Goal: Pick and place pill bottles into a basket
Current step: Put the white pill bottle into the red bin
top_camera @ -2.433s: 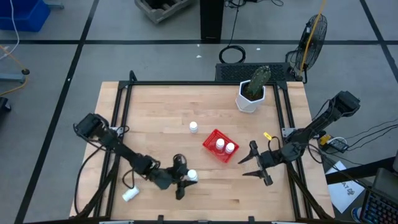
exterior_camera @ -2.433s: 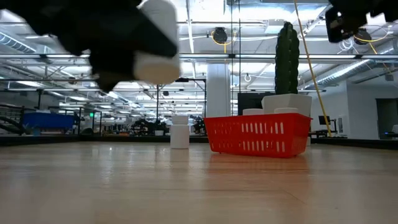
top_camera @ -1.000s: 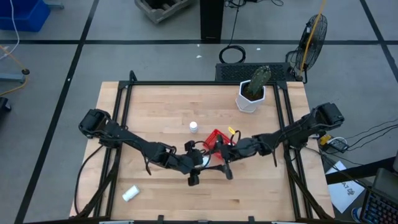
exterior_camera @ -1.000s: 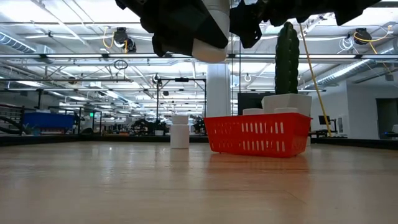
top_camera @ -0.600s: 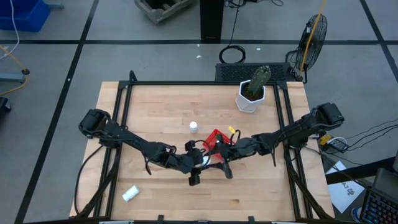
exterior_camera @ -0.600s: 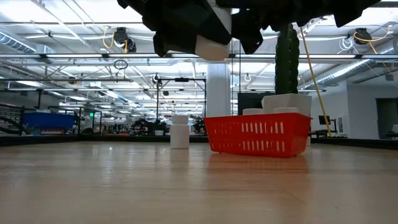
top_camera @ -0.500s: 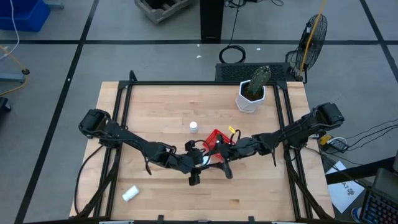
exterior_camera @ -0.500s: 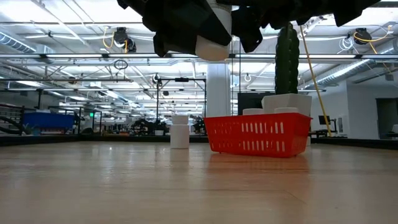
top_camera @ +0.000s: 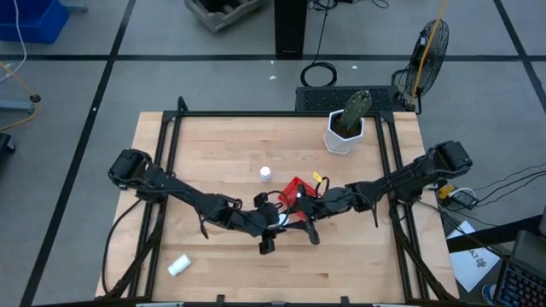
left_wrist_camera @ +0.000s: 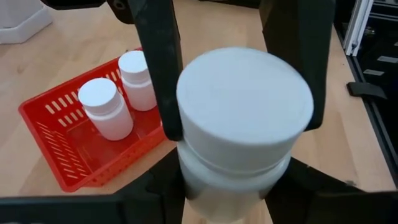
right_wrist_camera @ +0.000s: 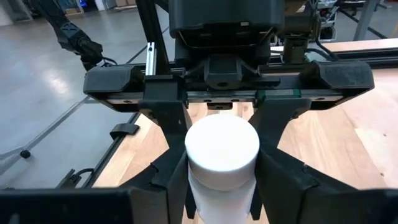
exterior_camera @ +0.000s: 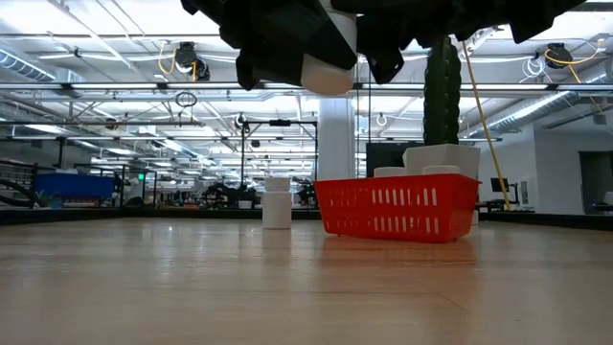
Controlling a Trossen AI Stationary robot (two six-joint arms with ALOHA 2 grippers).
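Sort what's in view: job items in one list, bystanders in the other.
Job:
- red basket, with two bottles inside
- held bottle, in the left claw, with the right claw meeting it beside the basket
- standing bottle behind the basket
- lying bottle near the table's front left

Lying about:
- potted cactus
- fan, off the table

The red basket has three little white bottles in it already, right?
Not quite. The red basket holds two pill bottles, not three; the left wrist view shows both standing side by side inside it. A third bottle is held in the air between the two grippers, not yet in the basket.
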